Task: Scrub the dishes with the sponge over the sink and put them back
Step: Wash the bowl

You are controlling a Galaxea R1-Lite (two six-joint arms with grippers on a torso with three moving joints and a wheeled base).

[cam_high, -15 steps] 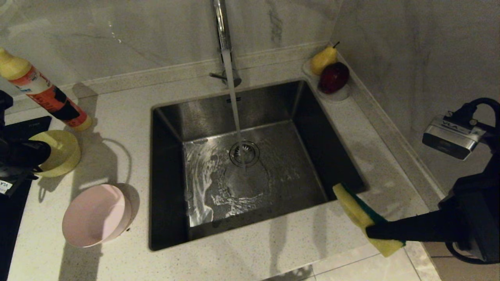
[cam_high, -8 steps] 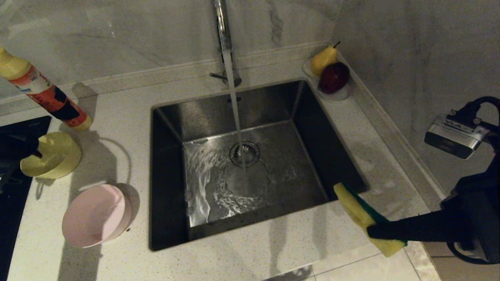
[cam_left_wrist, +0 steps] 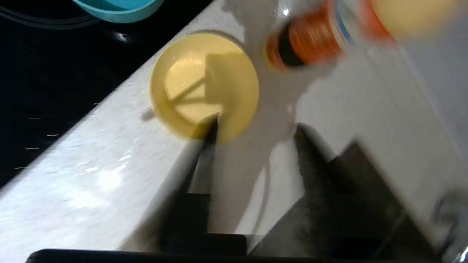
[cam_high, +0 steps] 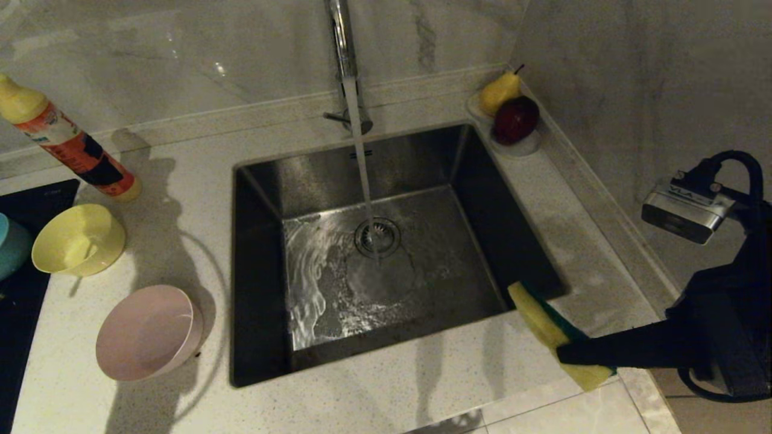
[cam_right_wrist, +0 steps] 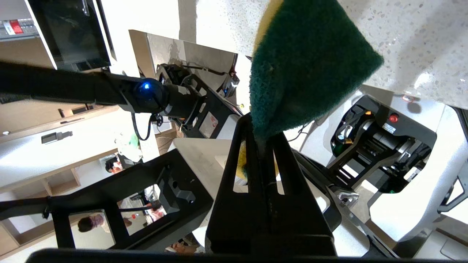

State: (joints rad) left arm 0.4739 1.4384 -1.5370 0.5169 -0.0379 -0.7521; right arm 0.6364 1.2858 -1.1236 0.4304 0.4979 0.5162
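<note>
Bowls first: from my remote seat I see the pale yellow bowl (cam_high: 78, 239) upright on the speckled stone surface (cam_high: 374, 398) well left of the sink (cam_high: 386, 241), round, smooth plastic. The pale pink bowl (cam_high: 148, 331) stands upright just nearer me, between the yellow one and the sink's left rim. A light blue bowl (cam_high: 12, 246) peeks in at the far left on a black glossy panel (cam_high: 24, 313).

My right gripper (cam_high: 570, 352) is clamped on the sponge (cam_high: 546, 325) at the sink's near right corner, yellow foam with a coarse dark green face. My left gripper (cam_left_wrist: 256, 128) hangs above the yellow bowl, fingers narrowly apart, holding nothing.

Water runs from the chrome tap (cam_high: 344, 54) onto the round drain strainer (cam_high: 377, 236) in the square steel basin. A detergent bottle (cam_high: 66, 141) stands left of the sink; a pear (cam_high: 499, 91) and a dark red apple (cam_high: 515, 119) sit at its far right corner under marble walls.
</note>
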